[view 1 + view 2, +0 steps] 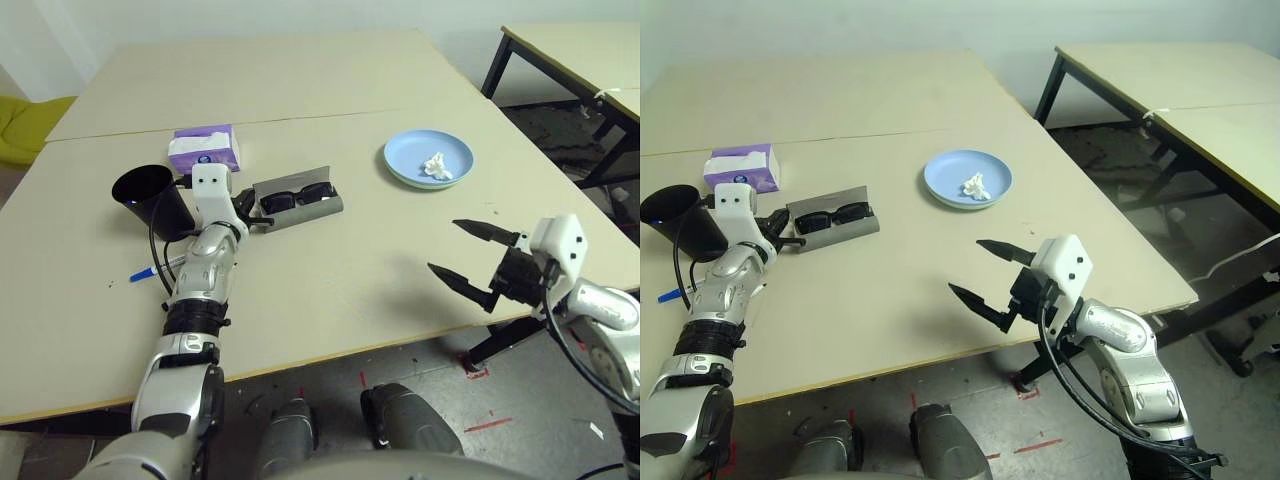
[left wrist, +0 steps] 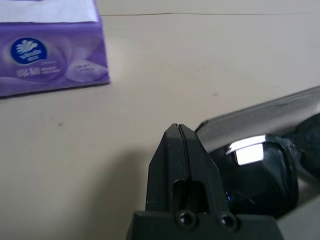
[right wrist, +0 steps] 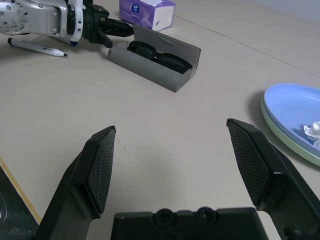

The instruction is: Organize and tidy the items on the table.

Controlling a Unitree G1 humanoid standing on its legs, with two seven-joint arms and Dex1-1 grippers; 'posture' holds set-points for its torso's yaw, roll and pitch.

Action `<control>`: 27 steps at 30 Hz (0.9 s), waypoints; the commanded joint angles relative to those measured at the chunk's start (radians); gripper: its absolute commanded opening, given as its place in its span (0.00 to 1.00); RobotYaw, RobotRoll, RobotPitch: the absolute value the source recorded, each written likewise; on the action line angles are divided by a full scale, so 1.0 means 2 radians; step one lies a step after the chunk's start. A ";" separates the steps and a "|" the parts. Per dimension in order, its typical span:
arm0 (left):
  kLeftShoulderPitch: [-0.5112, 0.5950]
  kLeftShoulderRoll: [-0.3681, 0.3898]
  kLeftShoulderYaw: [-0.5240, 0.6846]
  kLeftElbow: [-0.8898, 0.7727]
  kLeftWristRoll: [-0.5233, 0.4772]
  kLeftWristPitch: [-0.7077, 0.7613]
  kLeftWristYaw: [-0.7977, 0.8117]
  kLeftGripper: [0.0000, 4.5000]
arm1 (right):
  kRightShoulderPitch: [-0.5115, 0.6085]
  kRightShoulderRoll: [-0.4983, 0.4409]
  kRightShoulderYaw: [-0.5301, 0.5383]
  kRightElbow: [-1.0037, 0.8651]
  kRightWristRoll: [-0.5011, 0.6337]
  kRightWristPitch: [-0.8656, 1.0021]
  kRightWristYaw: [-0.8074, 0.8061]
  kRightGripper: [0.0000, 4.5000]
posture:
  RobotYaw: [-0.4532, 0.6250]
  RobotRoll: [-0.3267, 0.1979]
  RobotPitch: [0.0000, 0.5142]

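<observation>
A broad matte beige counter point(image 1: 330, 260), smooth and crossed by a straight seam, carries everything here. Toward its right side lies a round, shallow light blue plate point(image 1: 407, 150), glossy and rimmed, on top of a pale green plate point(image 3: 280, 134), with a crumpled white tissue point(image 1: 437, 167) in it, all soft folds. On the left, the tapered black cup point(image 1: 153, 198) leans beside the robot's left forearm. Behind that arm sits the purple tissue pack point(image 1: 205, 148), boxy, a white sheet across its top.

The long grey glasses case point(image 1: 300, 213) stands open near the middle, felt-like and stiff-sided, and the shiny black sunglasses point(image 1: 297, 197) already lie inside it. The left hand point(image 2: 178, 125) is closed on nothing, its tips right by the case's end. The right hand point(image 3: 171, 124) is spread wide and empty above the counter's front part, its inner pads finely ribbed. Slimmest of all, a white marker pen point(image 3: 37, 48) with a dark tip lies near the left arm, and a blue pen end point(image 1: 143, 274) pokes out there too.

I'd judge the glasses case is the step in hand: the next move probably calls for folding its flap over the sunglasses, without nudging the case away.
</observation>
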 commanded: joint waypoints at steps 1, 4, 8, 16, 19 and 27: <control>0.016 0.001 -0.013 -0.022 0.003 0.018 -0.014 0.00 | -0.008 -0.001 0.003 0.006 -0.002 -0.004 -0.001 1.00 | 0.19 0.62 0.17; 0.026 0.003 -0.016 -0.040 0.004 0.030 -0.019 0.00 | -0.013 0.001 0.004 0.008 -0.003 -0.005 -0.003 1.00 | 0.19 0.62 0.16; 0.037 0.005 -0.019 -0.064 0.005 0.046 -0.022 0.00 | -0.020 0.002 0.006 0.012 -0.005 -0.008 -0.006 1.00 | 0.20 0.62 0.15; 0.065 0.015 -0.041 -0.100 0.010 0.071 -0.044 0.00 | -0.031 0.007 0.012 0.015 -0.007 -0.008 -0.008 1.00 | 0.21 0.62 0.15; 0.074 0.010 -0.036 -0.109 0.001 0.080 -0.046 0.00 | -0.031 0.008 0.013 0.016 -0.008 -0.009 -0.008 1.00 | 0.21 0.62 0.14; 0.062 -0.002 0.010 -0.103 -0.017 0.074 -0.002 0.00 | -0.028 0.007 0.014 0.019 -0.011 -0.015 -0.010 1.00 | 0.21 0.62 0.15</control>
